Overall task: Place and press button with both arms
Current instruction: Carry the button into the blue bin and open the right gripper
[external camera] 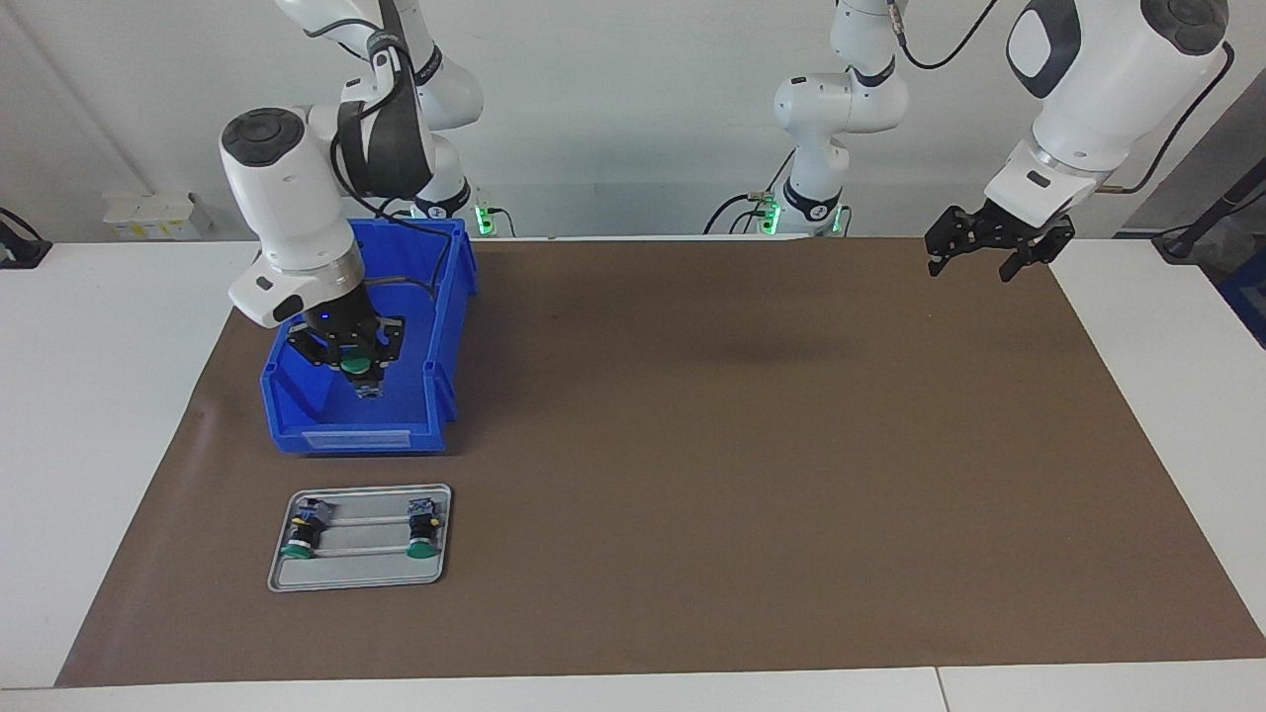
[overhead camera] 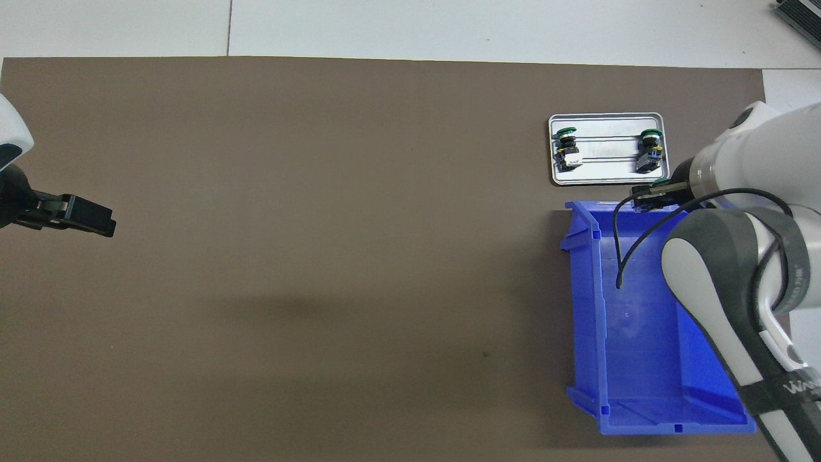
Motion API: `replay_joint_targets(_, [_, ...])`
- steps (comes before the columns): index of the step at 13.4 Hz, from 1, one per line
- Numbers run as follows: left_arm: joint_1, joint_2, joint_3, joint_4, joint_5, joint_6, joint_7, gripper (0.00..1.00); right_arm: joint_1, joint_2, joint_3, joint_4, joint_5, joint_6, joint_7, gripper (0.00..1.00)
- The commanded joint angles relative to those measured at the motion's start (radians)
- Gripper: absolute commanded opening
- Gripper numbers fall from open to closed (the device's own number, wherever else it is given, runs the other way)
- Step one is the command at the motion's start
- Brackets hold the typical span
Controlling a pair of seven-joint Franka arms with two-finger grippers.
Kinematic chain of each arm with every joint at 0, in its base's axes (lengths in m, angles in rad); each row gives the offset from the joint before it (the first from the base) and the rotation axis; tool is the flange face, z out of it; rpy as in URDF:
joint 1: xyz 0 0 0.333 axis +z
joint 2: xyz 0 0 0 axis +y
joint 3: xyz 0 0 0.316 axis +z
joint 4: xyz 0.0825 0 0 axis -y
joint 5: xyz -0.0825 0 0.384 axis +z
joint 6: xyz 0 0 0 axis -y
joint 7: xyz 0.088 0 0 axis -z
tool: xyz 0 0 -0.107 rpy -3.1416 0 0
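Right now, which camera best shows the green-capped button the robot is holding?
The facing view: the green-capped button hangs plainly in the right gripper over the blue plastic bin. Overhead, the arm hides nearly all of it.

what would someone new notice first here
The right gripper hangs over the blue bin, shut on a green-capped button. Farther from the robots, a metal tray holds two more buttons. The left gripper waits open over the mat.
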Motion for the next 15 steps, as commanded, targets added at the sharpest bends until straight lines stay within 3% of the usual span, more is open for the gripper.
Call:
replay_joint_targets(1, [0.005, -0.030, -0.002, -0.038, 0.015, 0.023, 0.005, 1.00, -0.068, -0.112, 0.016, -0.247, 0.068, 0.136, -0.105, 0.00])
replay_joint_targets(4, [0.003, -0.030, -0.002, -0.038, 0.015, 0.023, 0.005, 1.00, -0.107, -0.095, 0.015, -0.319, 0.154, 0.233, -0.166, 0.00])
replay_joint_targets(8, [0.003, -0.030, -0.003, -0.038, 0.015, 0.023, 0.005, 1.00, -0.109, -0.081, 0.015, -0.439, 0.161, 0.394, -0.166, 0.00])
replay_joint_targets(13, [0.005, -0.030, -0.003, -0.038, 0.015, 0.023, 0.005, 1.00, -0.093, -0.024, 0.015, -0.445, 0.161, 0.440, -0.143, 0.01])
replay_joint_targets(15, [0.003, -0.030, -0.003, -0.038, 0.015, 0.023, 0.005, 1.00, -0.090, -0.018, 0.015, -0.433, 0.159, 0.434, -0.111, 0.93])
